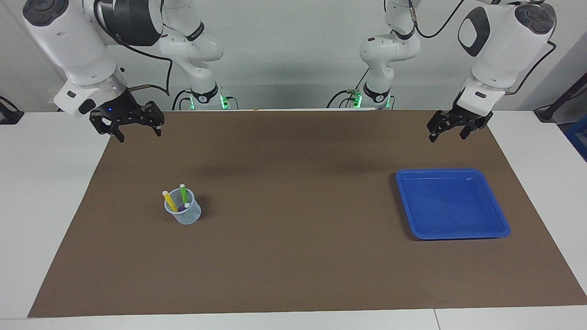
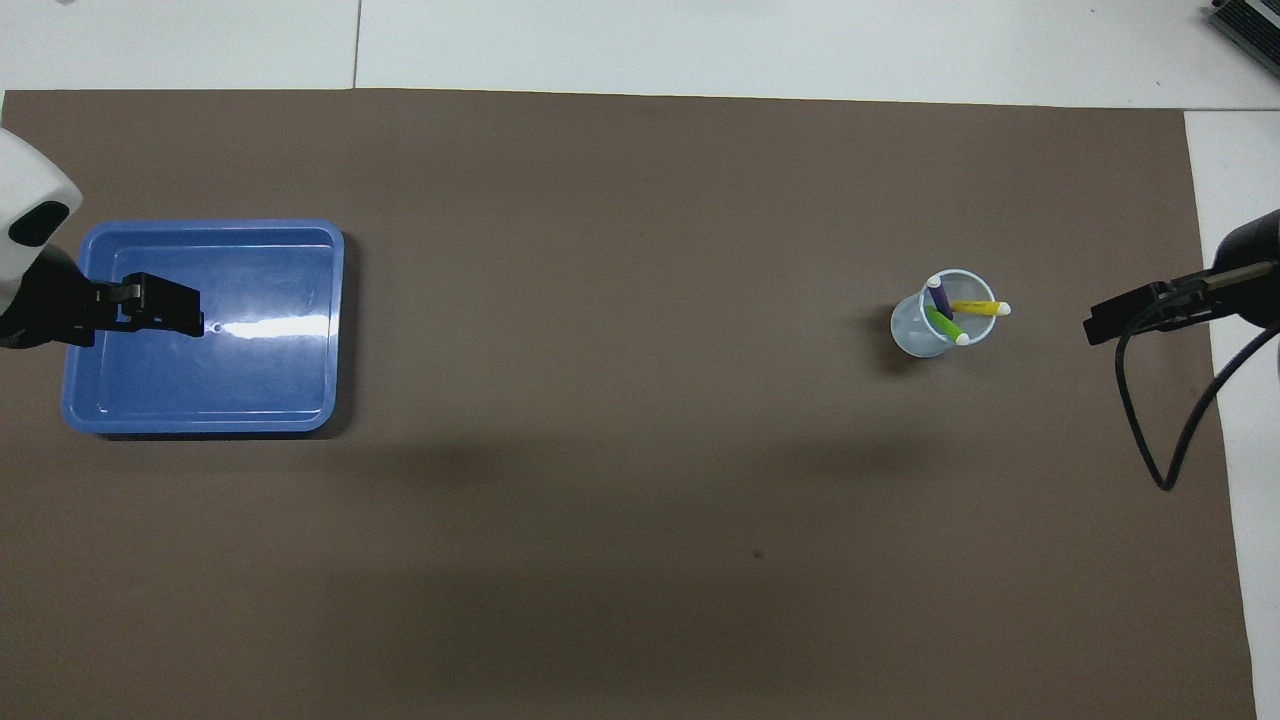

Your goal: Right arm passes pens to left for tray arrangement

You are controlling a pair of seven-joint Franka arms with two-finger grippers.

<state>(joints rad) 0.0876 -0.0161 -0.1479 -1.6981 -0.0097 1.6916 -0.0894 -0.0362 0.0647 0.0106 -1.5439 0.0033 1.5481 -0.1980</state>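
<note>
Pens (image 1: 179,198) in cup (image 1: 183,214), right hand (image 1: 136,129) well apart

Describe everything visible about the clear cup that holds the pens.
The clear cup is a small, see-through plastic tumbler with a pale bluish tint, wider at the rim than at the base. It stands upright on the brown mat, toward the right arm's end of the table, well apart from the blue tray. Three pens lean inside it, whitish caps up: yellow, green and purple, their tops above the rim. Neither gripper touches it.
</note>
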